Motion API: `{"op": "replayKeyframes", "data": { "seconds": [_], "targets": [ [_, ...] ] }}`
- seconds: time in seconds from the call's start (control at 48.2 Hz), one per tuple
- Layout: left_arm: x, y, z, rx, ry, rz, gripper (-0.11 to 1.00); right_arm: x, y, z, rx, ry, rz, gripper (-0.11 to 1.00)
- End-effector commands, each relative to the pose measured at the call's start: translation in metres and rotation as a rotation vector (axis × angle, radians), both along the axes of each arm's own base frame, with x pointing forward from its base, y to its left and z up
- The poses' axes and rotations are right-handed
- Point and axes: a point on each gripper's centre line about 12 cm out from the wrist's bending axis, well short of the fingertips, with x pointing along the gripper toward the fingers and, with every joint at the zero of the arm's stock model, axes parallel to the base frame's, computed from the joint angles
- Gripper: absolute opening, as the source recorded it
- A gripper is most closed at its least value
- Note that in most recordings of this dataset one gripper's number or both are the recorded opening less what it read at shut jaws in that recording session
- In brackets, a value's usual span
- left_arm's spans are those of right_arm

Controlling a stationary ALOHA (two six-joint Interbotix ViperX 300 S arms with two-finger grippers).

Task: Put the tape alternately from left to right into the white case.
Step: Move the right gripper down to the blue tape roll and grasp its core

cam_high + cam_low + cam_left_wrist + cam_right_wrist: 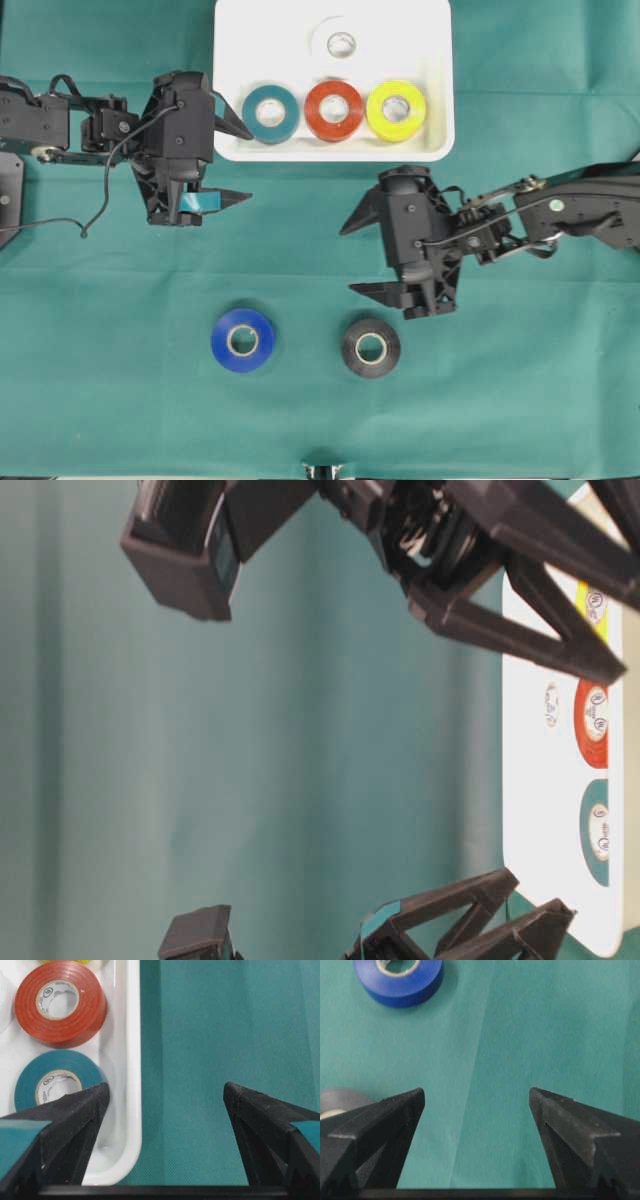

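The white case [232, 60] sits at the table's far middle. In it lie a teal roll [271, 113], a red-orange roll [334, 110], a yellow roll [396, 110] and, farther back, a white roll [341, 43]. A blue roll [243, 340] and a black roll [370, 347] lie flat on the cloth near the front. My left gripper [250, 165] hangs open and empty at the case's near left corner, one finger over the rim [132, 1060] beside the teal roll [55, 1082]. My right gripper [347, 260] is open and empty above bare cloth, just behind the black roll [337, 1100].
A green cloth [520, 380] covers the whole table. The left arm's cable [100, 200] loops over the cloth at the left. Both arms reach in from the sides, with the blue roll [399, 977] ahead of the right gripper.
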Motion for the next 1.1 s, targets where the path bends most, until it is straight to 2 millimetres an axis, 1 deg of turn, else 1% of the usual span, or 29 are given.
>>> {"op": "replayKeyframes", "data": {
  "seconds": [0.0,0.207,0.685,0.913,1.079],
  "targets": [
    [0.003,-0.001,0.008,0.0,-0.031,-0.001,0.95,0.012,0.003,0.015,0.011,-0.046,0.001,0.84],
    [0.004,0.0,0.009,0.0,-0.032,0.001,0.95,0.036,0.012,0.015,0.013,-0.06,0.012,0.84],
    [0.002,0.0,0.007,0.0,-0.026,0.001,0.95,0.089,0.04,0.012,0.025,-0.08,0.034,0.84],
    [0.002,0.0,0.007,0.001,-0.026,0.0,0.95,0.106,0.047,0.0,0.058,-0.049,0.002,0.84],
    [0.002,0.0,0.007,0.0,-0.026,0.001,0.95,0.113,0.049,-0.005,0.052,-0.016,-0.019,0.84]
  ]
}}
